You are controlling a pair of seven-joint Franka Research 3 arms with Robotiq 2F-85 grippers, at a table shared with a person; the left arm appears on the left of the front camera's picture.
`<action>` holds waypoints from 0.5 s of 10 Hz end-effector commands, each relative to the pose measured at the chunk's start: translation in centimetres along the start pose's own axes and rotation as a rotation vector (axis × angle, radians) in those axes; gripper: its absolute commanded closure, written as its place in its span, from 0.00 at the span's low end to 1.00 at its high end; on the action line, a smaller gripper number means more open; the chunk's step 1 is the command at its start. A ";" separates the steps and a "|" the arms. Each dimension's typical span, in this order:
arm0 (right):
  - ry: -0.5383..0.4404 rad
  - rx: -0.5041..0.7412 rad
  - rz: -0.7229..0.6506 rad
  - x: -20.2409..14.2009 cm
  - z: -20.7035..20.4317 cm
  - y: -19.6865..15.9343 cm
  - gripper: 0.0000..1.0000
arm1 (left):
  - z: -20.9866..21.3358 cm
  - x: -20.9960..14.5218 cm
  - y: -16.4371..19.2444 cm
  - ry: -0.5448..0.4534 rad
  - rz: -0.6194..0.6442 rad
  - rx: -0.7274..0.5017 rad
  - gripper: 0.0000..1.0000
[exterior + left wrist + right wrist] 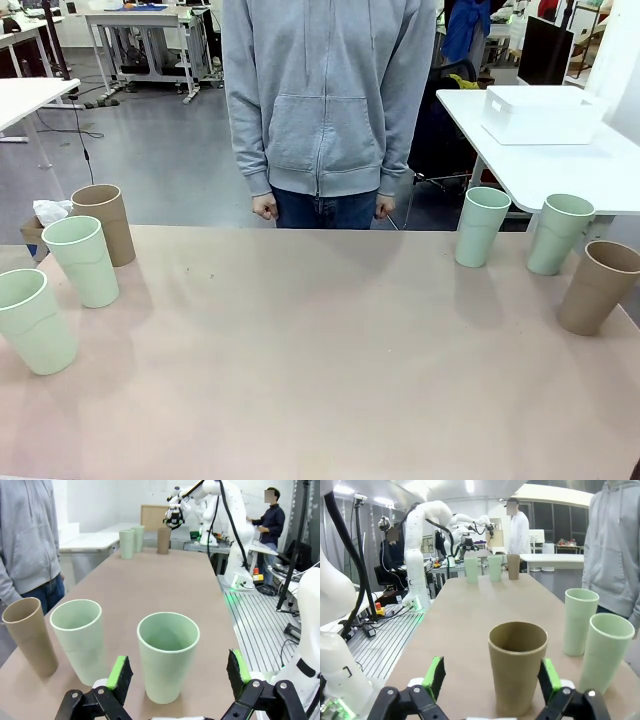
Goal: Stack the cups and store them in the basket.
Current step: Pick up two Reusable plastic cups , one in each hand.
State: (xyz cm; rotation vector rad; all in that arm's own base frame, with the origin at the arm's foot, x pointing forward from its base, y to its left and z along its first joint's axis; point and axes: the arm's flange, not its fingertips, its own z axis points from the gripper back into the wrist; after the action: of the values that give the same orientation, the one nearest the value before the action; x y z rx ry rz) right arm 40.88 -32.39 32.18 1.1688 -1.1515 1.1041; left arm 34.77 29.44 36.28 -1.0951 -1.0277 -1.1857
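Matte and likely light, the mint cup stands ahead of the left gripper's parted fingers, the tan cup ahead of the right gripper's, also parted, both best squeezed mid-wall; the basket sits on the far white table.

No readable text, label, brand, number or sign in any of the three views. Plain, unprinted walls on the cups and on the white basket.
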 end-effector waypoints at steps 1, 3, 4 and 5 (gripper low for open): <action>-0.024 -0.008 0.080 -1.5 -2.6 -0.3 0.00 | 1.0 -2.4 0.8 -0.095 -0.066 -0.040 0.00; -0.020 -0.015 0.088 -3.2 -3.7 -0.9 0.00 | 0.8 -5.0 1.0 -0.138 -0.093 -0.032 0.00; -0.017 -0.025 0.106 -4.0 -4.0 -1.2 0.00 | 0.2 -6.2 0.8 -0.150 -0.099 -0.045 0.00; -0.010 -0.056 0.114 -5.0 -4.4 -1.4 0.00 | -0.2 -7.0 0.4 -0.172 -0.120 -0.040 0.00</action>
State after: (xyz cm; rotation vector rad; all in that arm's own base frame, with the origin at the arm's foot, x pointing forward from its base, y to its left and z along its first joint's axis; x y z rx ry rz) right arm 42.48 -28.75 27.52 1.1422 -1.2185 1.1460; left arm 36.23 29.89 31.14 -1.1936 -1.1570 -1.1897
